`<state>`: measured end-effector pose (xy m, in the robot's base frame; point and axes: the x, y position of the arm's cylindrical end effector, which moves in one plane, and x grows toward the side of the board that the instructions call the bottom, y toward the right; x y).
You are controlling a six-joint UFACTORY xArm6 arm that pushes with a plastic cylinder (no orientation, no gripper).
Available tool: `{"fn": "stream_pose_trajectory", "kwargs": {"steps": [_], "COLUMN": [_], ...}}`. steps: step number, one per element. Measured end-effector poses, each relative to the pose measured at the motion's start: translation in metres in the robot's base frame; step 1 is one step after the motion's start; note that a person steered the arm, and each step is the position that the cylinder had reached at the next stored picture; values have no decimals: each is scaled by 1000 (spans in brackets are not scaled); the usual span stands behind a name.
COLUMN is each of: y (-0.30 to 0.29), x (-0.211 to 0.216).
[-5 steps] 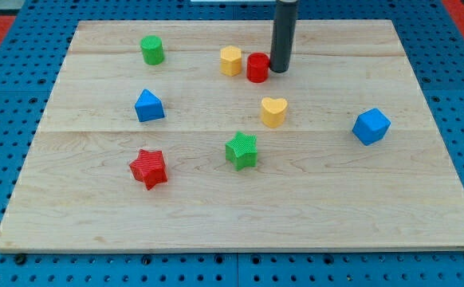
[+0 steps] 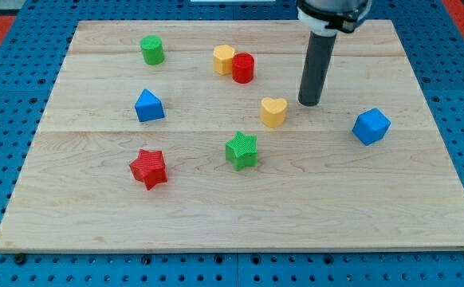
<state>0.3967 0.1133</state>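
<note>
My tip rests on the wooden board, right of centre. Nearest to it is the yellow heart, a short gap to its left, not touching. Up and to the left, the red cylinder stands pressed against the yellow hexagonal block. The blue cube-like block lies to the tip's lower right. A green star sits below the heart.
A green cylinder stands near the view's top left. A blue house-shaped block lies at the left, and a red star below it. Blue pegboard surrounds the board.
The rod has moved away from the red cylinder, down and to the right, to beside the yellow heart. The red cylinder and yellow hexagonal block have shifted left and slightly up.
</note>
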Motion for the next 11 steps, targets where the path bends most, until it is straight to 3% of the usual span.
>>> {"fn": "stream_pose_trajectory", "kwargs": {"steps": [3,7,9,11], "y": [-71,-116,-122,-134], "x": [13,57,-2,45]}}
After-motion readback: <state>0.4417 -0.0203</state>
